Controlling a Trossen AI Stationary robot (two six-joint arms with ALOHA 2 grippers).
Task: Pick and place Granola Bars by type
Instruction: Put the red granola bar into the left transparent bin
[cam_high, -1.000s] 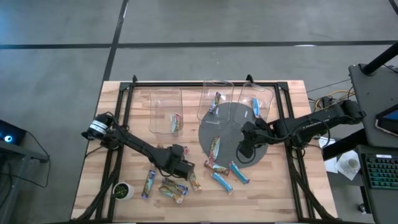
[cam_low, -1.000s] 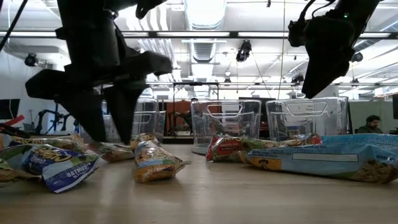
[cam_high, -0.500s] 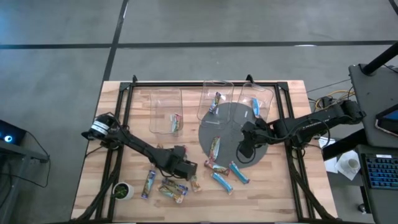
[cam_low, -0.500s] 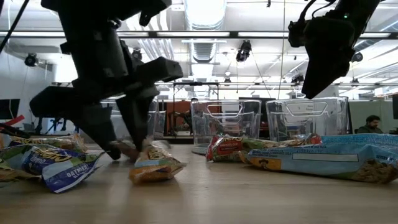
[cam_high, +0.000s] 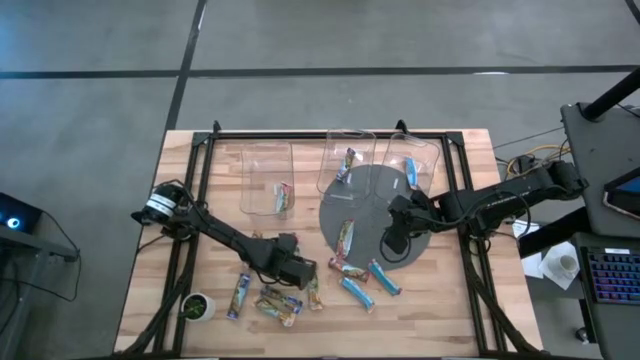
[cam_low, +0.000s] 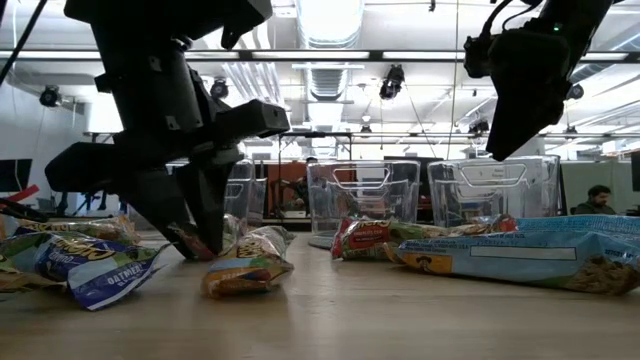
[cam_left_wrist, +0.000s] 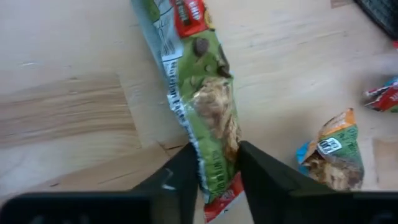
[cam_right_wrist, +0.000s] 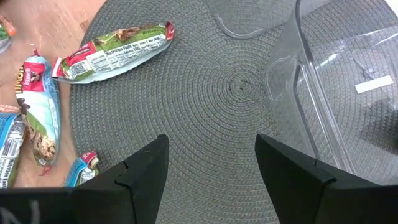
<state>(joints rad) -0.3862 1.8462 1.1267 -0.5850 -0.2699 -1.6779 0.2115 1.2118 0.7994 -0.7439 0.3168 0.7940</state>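
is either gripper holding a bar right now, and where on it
The left gripper is closed on one end of a green-wrapped granola bar. The right gripper is open above the grey mat, holding nothing.

Left arm (cam_high: 225, 238): slim dark links, black throughout — white-and-silver ring at the base joint
Right arm (cam_high: 490, 203): same dark build, thin cables trailing near its base
Left gripper (cam_left_wrist: 214, 177): two matte black fingers, flat inner faces, angular wedge outline
Right gripper (cam_right_wrist: 211, 165): matching black fingers, broad and bevelled, plain — no markings visible
Low view: both wrists as blocky black silhouettes, tapering toward the tips
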